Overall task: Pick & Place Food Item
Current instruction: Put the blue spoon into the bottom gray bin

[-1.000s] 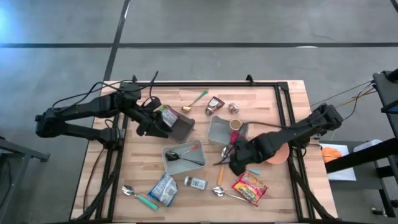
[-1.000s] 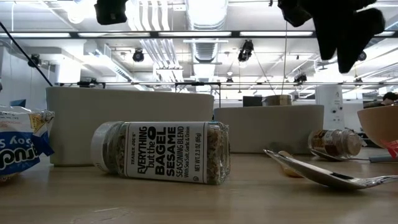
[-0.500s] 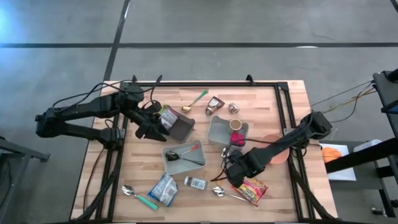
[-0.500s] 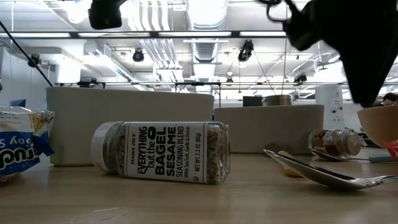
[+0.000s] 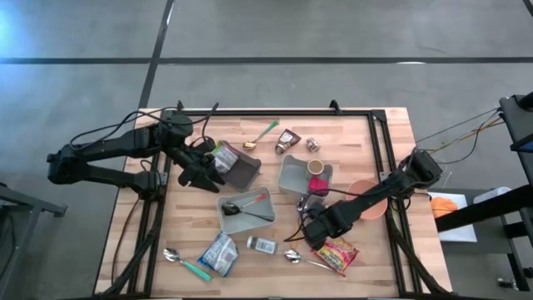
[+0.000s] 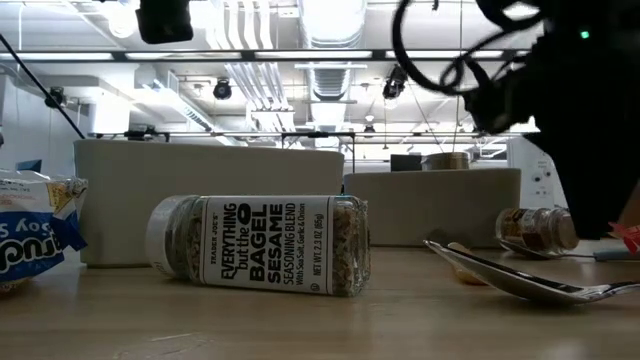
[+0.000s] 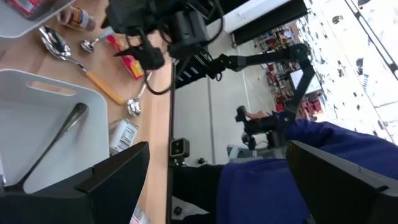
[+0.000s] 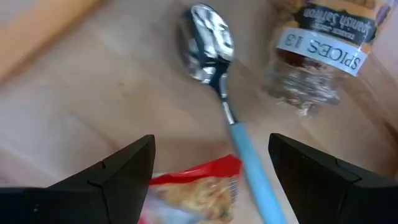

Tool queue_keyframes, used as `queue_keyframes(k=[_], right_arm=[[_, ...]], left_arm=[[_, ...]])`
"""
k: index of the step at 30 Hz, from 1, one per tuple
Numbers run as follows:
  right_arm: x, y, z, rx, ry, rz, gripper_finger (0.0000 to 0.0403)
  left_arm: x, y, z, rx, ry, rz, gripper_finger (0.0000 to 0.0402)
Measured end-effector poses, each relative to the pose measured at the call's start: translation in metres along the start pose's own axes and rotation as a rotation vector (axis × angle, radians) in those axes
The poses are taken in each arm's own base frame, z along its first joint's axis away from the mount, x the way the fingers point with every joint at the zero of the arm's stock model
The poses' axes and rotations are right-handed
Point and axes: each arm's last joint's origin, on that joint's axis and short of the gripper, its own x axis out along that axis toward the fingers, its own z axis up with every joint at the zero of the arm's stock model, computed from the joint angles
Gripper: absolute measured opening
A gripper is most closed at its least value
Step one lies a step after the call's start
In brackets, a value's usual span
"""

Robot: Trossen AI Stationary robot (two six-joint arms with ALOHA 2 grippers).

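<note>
**Right arm drops over the snack packet**

Lower now than a second ago, the right gripper [image 5: 315,236] has come down from beside the orange bowl [image 5: 369,200] to just above the wood, its fingers [image 8: 106,180] spread apart with nothing between them; that wide stance reads as readiness to straddle something flat rather than pinch something thin.

Directly under it in the wrist view lie a blue-handled spoon [image 8: 217,68] and the red edge of a snack packet [image 8: 199,186], the packet nearest the fingers and the spoon's handle running across its corner; a spice jar [image 8: 317,46] lies on its side just beyond the spoon's bowl. I judge the packet [image 5: 335,252] to be the food item meant, since the gripper points straight down at its edge; the spoon so close alongside could be caught in the closing.

Off at the far side of the table, the left gripper [image 5: 204,171] waits raised beside a dark box [image 5: 237,169], fingers [image 7: 112,174] wide apart and empty; two grey trays [image 5: 244,211] stand between the arms, likely places for the item.
</note>
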Motion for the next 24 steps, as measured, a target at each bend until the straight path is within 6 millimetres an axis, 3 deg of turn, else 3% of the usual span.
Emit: queue_keyframes(k=[14,24], right_arm=[[0.025,-0.015,0.004,-0.044,0.025,0.020,0.0189],[0.024,-0.013,0.006,-0.117,0.014,0.027,0.0173]], left_arm=[[0.000,-0.001,-0.001,-0.024,0.033,-0.038,0.0380],[0.000,-0.001,-0.001,-0.035,0.038,-0.045,0.0380]])
